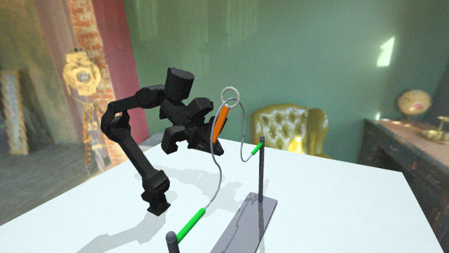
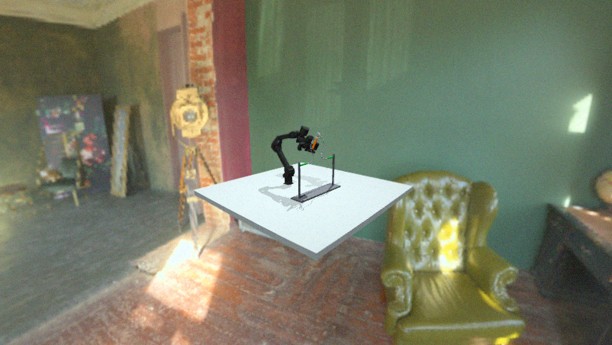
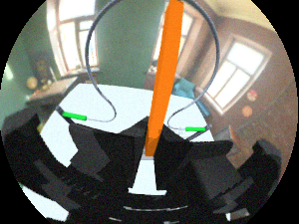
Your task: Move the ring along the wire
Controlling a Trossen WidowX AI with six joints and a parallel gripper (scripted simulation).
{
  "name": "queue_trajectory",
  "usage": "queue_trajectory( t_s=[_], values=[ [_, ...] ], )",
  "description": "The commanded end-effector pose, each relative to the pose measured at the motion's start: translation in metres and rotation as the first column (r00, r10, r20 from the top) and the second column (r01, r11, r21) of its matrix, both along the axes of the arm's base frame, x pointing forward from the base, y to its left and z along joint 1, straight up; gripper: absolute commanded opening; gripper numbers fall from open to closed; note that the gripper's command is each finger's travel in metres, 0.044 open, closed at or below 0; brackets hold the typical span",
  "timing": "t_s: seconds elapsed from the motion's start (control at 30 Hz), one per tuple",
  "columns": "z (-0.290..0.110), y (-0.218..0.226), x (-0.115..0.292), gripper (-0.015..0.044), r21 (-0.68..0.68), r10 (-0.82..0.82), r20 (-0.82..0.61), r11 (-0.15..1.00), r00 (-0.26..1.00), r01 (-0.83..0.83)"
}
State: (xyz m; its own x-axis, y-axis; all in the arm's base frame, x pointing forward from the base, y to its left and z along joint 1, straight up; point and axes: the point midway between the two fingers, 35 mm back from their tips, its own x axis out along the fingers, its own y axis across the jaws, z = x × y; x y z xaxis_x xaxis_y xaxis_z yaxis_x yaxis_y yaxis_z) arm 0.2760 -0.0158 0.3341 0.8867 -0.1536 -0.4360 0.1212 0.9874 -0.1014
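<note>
Here, the end effector (image 1: 216, 143) is clamped on the orange handle (image 1: 219, 120); the ring (image 1: 230, 93) sits at the wire's (image 1: 216, 163) peak, high above the desk (image 1: 330, 204).

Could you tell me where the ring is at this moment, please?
In the top view the ring is at the crest of the grey wire, held up on the orange handle by the gripper.

obstacles: grey wire (image 1: 216, 163) arched beside gripper (image 1: 216, 147), far post (image 1: 261, 169) | free room: seen above the arch
</note>
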Motion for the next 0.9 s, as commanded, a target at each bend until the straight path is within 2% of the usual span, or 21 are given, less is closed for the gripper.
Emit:
queue_trajectory(
  t_s=[0.0, 0.87],
  values=[
    [-0.002, -0.002, 0.000, -0.0150, -0.062, 0.000, -0.006, 0.998, 1.000, 0.000],
    [0.001, -0.015, 0.000, -0.0150, -0.403, -0.007, -0.003, 0.915, 1.000, 0.005]
  ],
)
